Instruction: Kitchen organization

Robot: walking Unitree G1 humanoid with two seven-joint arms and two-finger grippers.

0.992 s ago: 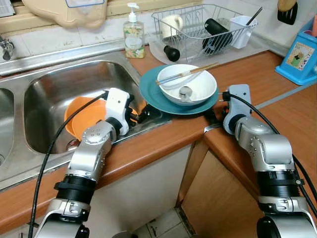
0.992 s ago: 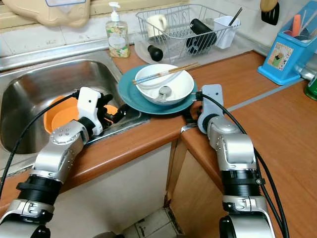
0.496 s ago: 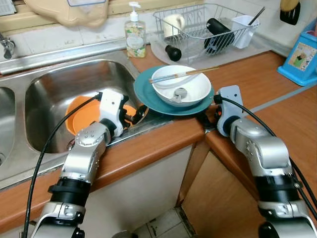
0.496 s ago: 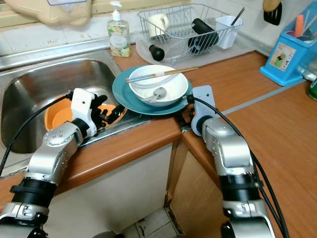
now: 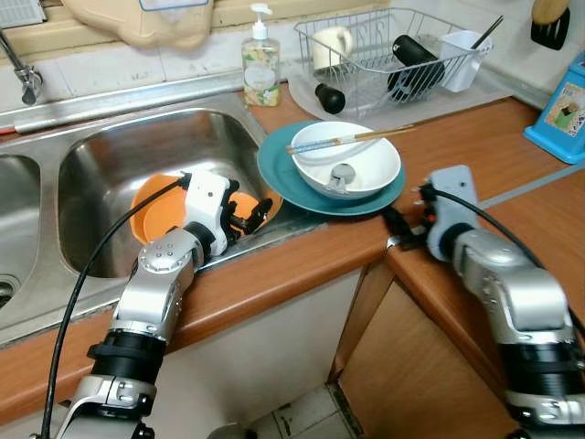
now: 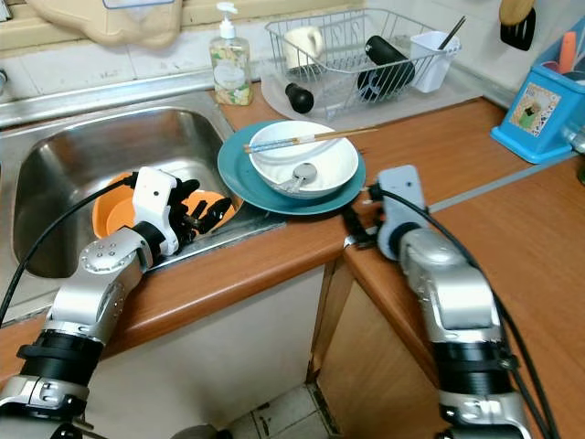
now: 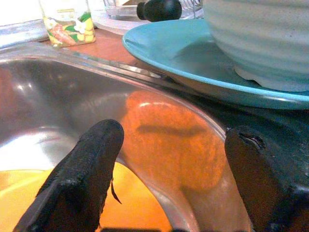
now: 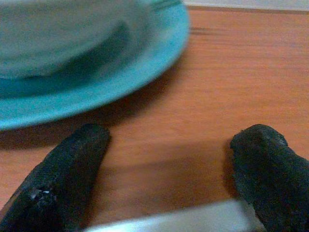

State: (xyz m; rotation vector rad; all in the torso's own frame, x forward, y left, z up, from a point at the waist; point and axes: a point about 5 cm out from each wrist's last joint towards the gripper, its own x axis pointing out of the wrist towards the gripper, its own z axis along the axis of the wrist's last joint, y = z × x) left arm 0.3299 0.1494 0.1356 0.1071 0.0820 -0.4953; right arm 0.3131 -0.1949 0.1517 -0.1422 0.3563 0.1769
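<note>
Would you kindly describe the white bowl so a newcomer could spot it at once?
Start at the steel sink; on the wooden counter just to its right lies a teal plate. The white bowl sits on it, with chopsticks across its rim and a spoon inside.

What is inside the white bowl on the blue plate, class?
A metal spoon lies inside the white bowl, and chopsticks rest across its rim. The bowl stands on the blue plate. The spoon's handle is hard to make out.
</note>
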